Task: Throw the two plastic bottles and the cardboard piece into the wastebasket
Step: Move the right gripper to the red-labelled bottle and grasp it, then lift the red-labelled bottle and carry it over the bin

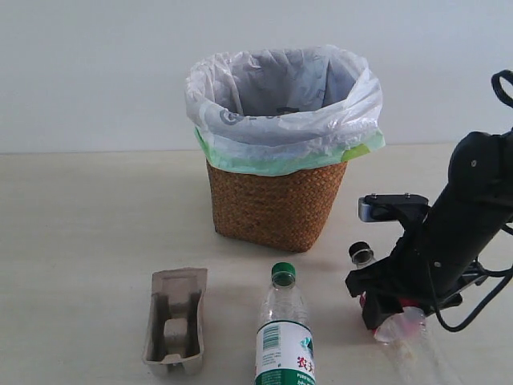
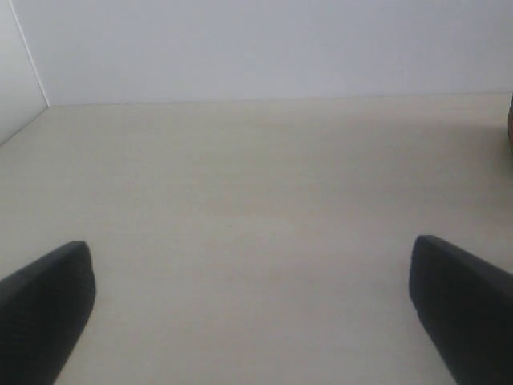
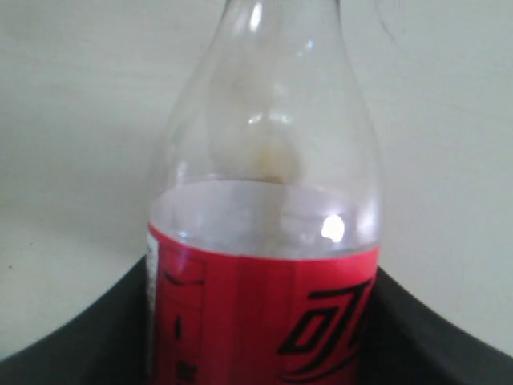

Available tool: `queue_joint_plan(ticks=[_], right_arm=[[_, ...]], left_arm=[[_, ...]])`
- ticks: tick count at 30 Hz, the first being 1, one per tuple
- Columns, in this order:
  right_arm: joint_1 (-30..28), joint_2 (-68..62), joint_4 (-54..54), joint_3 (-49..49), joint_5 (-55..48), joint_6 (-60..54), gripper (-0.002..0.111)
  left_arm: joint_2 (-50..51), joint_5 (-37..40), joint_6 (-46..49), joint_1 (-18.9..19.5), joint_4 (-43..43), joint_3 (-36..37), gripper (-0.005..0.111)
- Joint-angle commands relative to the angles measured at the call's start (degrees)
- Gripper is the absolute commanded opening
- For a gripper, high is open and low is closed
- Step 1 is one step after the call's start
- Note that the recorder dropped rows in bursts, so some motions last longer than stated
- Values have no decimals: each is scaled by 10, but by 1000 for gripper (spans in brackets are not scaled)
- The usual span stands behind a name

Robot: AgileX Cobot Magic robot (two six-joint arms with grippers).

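Red-label bottle (image 3: 264,241) lies toward the worktop's (image 1: 80,224) right edge, our right claw (image 1: 383,305) pinching it; the left claw (image 2: 252,313) hangs spread. Green-cap bottle (image 1: 284,329) and cardboard piece (image 1: 175,321) lie along the near edge, wastebasket (image 1: 276,204) behind them. Pale beige surface, white wall (image 1: 96,72).

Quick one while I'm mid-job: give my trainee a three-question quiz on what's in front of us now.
1. True or false: the cardboard tray is already inside the wastebasket.
2. The bottle in the right gripper has which label colour? A green-white, B red, C blue.
3. How many of the items to throw away are outside the wastebasket?
Key: 1 false; 2 B; 3 three.
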State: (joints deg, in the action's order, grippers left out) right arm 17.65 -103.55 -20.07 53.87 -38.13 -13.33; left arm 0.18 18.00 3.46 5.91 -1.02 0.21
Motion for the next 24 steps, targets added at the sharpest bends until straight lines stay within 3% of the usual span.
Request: queue_joint_plan(ticks=[1,15,19,24], right_arm=[[0,31,12,3,-16,-4,0],[0,281,55,8,58,49,0],[0,340,170,16,78,174,0],[0,382,390,24,69,360,0]], left_arm=[[-2,-4,-5,2,0,-2,108],[-2,-4,-5,2,0,-2,108],[-2,-4,-5,2,0,-2,108],[-2,-4,-5,2,0,-2,108]])
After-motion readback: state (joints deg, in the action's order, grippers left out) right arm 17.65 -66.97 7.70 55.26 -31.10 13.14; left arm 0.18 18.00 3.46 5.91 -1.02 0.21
